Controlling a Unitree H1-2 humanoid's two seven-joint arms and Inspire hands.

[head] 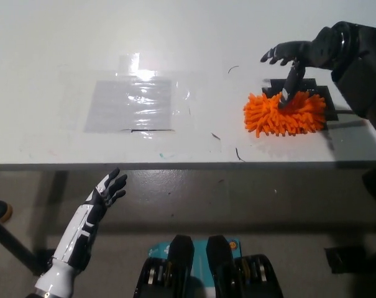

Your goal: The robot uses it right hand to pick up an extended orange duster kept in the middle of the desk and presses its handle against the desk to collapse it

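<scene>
White left hand (104, 192) hangs below the worktop (194, 43) edge, well left of the orange duster (286, 113), fingers spread and empty. Clear plastic sheet (133, 102) lies left of the duster. Right hand (293, 59) reaches over the duster's far edge, fingers apart, one pointing down onto the fluffy head.

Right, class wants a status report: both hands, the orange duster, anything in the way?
Right hand open, above the orange duster, no grip yet. Left hand open, idle below desk edge. Duster flat on desk, nothing blocking it.
</scene>
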